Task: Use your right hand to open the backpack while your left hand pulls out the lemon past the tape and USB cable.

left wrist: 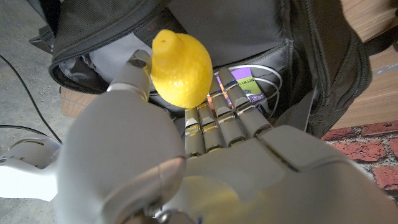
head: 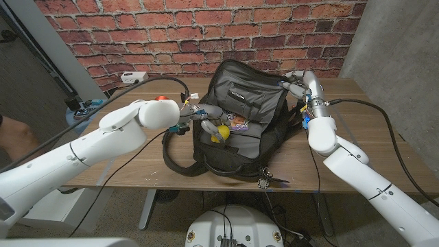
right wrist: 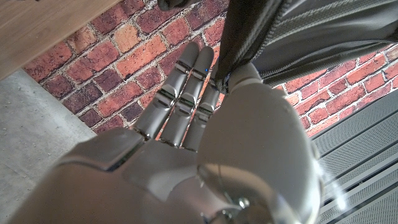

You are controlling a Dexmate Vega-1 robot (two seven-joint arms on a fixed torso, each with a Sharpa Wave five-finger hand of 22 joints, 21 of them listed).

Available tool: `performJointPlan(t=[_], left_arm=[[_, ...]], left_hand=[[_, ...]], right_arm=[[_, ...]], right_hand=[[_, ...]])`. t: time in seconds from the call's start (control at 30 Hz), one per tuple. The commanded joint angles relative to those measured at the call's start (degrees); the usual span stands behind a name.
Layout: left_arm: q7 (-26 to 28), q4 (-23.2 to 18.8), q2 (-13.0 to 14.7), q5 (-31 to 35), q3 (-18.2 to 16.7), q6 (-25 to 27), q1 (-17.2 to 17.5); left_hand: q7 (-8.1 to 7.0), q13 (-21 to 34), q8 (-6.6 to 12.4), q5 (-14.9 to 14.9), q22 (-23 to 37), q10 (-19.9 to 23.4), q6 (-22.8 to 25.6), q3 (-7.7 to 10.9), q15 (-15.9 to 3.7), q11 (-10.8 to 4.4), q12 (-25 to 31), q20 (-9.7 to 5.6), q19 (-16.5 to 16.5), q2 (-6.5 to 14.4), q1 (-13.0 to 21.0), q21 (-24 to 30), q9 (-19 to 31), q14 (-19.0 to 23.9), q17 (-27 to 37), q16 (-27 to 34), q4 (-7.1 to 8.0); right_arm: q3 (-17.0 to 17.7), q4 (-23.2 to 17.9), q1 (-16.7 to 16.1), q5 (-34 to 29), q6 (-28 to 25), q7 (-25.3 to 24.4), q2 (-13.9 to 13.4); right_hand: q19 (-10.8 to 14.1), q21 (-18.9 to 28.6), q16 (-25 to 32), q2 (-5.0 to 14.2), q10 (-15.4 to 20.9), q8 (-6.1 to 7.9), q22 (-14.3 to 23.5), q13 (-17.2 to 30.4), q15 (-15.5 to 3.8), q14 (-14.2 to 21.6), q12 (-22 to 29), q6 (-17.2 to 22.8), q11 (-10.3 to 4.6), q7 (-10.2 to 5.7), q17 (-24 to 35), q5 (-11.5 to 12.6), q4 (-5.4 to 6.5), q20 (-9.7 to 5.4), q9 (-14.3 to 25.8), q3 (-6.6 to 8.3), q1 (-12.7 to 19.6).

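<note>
1. My left hand [head: 206, 118] pinches the lemon [head: 222, 130] just above the open backpack [head: 241, 123].
2. My right hand [head: 296, 84] grips the backpack's raised flap edge [right wrist: 261, 37].

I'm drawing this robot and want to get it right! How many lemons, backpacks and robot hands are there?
lemon: 1
backpack: 1
robot hands: 2, the left hand holding the lemon and the right hand gripping the backpack
Total: 4
</note>
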Motion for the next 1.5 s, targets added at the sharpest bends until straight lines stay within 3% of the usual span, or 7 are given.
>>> performJointPlan(t=[0.03,0.63,1.07,1.3,1.5], left_arm=[[2.0,-4.0,3.6,-3.7,-2.7,2.6,2.4],[9.0,-9.6,12.1,-9.6,-10.1,5.4,10.2],[14.7,-11.4,16.3,-15.5,-16.2,7.7,15.0],[18.7,-12.9,19.8,-20.2,-22.5,8.4,20.3],[22.4,-13.7,21.8,-22.5,-30.8,8.9,28.9]], left_hand=[[0.18,6.1,0.33,0.6,0.2,0.2,0.6,-0.23,0.18,0.2,0.6,0.07,-0.2,4.9,4.4,0.3,0.4,0.6,0.2,0.1,0.17],[0.12,7.0,0.38,1.0,0.3,0.7,1.4,-0.49,0.02,-0.09,1.7,0.04,-0.3,5.1,4.6,0.9,0.8,1.3,0.5,0.2,0.16],[0.01,7.6,0.3,1.2,0.4,0.6,1.6,-0.65,-0.08,-0.32,2.3,-0.18,-0.3,5.2,4.6,1.3,1.1,1.3,0.5,0.0,0.3],[-0.02,7.9,0.24,1.3,0.5,0.6,1.7,-0.73,0.03,-0.17,2.6,-0.2,-0.4,5.2,4.6,1.5,1.2,1.4,0.6,-0.1,0.3],[-0.09,8.1,0.12,1.4,0.5,0.4,1.6,-0.8,0.0,-0.26,2.8,-0.19,-0.5,5.2,4.6,1.6,1.4,1.4,0.6,-0.2,0.3]], right_arm=[[-0.2,0.2,0.3,-0.1,-0.1,0.0,0.1],[-0.2,0.2,0.7,-0.1,-0.5,0.3,-0.1],[-0.7,1.0,1.6,0.2,-0.5,1.0,-0.3],[-0.8,1.0,1.5,0.1,-0.6,0.9,-0.4],[-0.9,0.9,1.3,0.0,-0.5,0.7,-0.4]], right_hand=[[-0.1,0.3,-0.2,0.43,0.5,-0.32,0.2,0.3,-5.43,0.5,0.3,0.0,0.15,0.24,0.2,0.3,-0.03,-2.49,0.3,-0.07,0.4],[-0.2,0.4,-0.3,0.49,0.5,-0.44,0.2,0.3,-5.43,0.6,0.1,0.1,0.12,0.28,0.3,0.3,-0.01,-2.46,0.4,-0.25,0.5],[-0.2,0.5,-0.4,0.54,0.5,-0.54,0.2,0.4,-5.44,0.6,0.1,0.1,0.16,0.28,0.4,0.3,0.0,-2.43,0.4,-0.35,0.6],[-0.2,0.6,-0.4,0.56,0.6,-0.58,0.2,0.4,-5.44,0.7,0.1,0.1,0.16,0.33,0.5,0.3,0.0,-2.44,0.4,-0.41,0.6],[-0.2,0.7,-0.5,0.59,0.6,-0.62,0.2,0.5,-5.44,0.7,0.1,0.1,0.16,0.37,0.5,0.3,-0.01,-2.45,0.4,-0.44,0.7]])
